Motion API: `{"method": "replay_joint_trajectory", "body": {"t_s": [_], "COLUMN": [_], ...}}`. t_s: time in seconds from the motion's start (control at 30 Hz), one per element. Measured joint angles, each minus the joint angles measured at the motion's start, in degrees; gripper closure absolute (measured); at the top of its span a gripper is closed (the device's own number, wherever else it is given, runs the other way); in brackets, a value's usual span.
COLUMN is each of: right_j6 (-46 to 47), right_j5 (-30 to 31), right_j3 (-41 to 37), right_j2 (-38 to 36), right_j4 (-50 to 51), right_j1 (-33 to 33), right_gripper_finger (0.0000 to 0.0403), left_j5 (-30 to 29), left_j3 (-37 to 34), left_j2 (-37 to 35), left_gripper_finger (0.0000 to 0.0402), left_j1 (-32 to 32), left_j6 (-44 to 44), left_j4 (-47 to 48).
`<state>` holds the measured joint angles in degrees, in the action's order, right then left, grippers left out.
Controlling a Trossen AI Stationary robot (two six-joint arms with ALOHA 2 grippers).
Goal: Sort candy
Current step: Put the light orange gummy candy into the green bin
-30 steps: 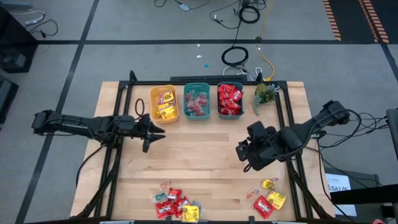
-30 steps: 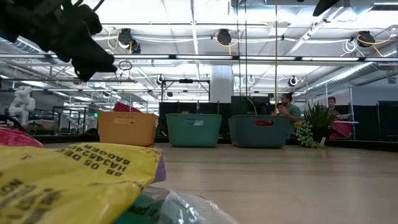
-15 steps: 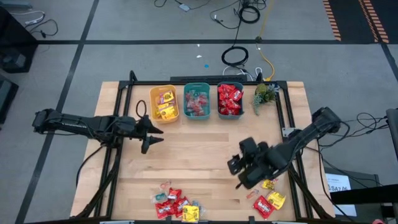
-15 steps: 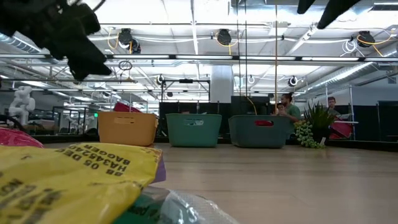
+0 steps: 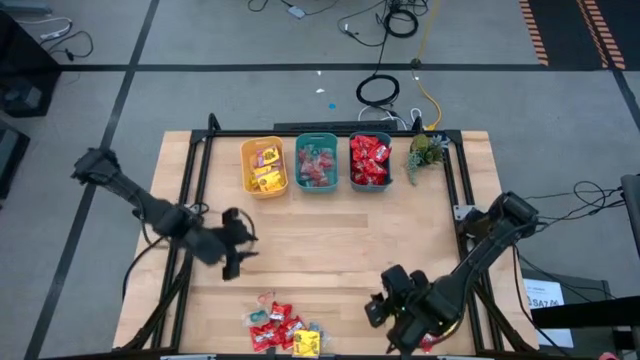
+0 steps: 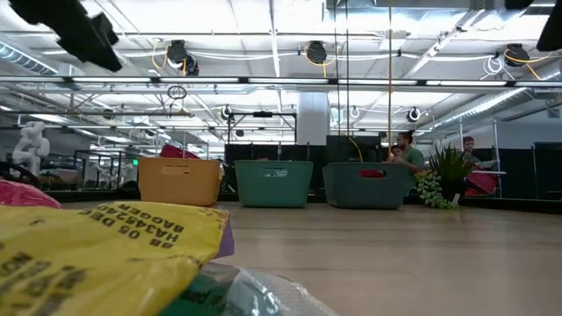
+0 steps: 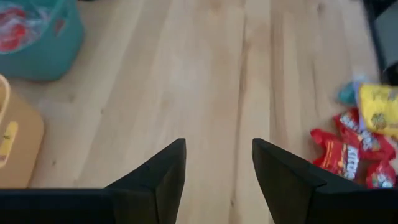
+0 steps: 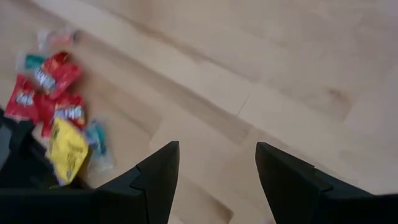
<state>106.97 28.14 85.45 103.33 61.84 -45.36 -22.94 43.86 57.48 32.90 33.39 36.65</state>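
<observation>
Candy lies loose in a small heap of red and yellow packets at the table's near edge, just ahead of and below the left gripper in the high view. The left wrist view shows that heap off to one side of the left gripper's spread fingers, well clear of them, with nothing but bare wood in the gap. More candy already fills three bins well beyond this gripper, by the table's far edge: a yellow bin, a teal bin and a third bin heaped with red packets, with a small green plant beside that last one.

The right gripper hangs over the near right part of the table, its arm covering most of a second cluster; only a red scrap shows there. In the right wrist view its fingers stand wide apart and empty, and the red and yellow heap lies farther off across the wood. In the low view a yellow packet fills the near foreground, with people in the room behind the bins.
</observation>
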Motion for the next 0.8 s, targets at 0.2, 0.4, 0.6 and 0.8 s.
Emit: {"method": "replay_joint_trajectory", "body": {"t_s": [0.2,0.4,0.6,0.8], "right_j6": [-3.0,-4.1,-3.1,-1.7], "right_j5": [0.6,4.5,6.5,6.6], "right_j3": [0.0,0.0,-0.2,-2.3], "right_j2": [0.2,0.5,1.9,2.1], "right_j4": [-2.5,-3.2,-4.2,-7.6], "right_j1": [-2.5,-6.5,-10.4,-13.5], "right_gripper_finger": [0.0199,0.0200,0.0200,0.0200], "left_j5": [-1.8,4.7,11.5,15.2], "left_j3": [9.2,11.9,11.9,11.9], "left_j2": [13.9,22.2,27.2,32.8], "left_gripper_finger": [0.0207,0.0207,0.0207,0.0207], "left_j1": [5.2,5.5,5.5,5.5], "left_j6": [9.9,15.2,19.8,20.5], "left_j4": [9.7,8.6,3.8,-2.0]}}
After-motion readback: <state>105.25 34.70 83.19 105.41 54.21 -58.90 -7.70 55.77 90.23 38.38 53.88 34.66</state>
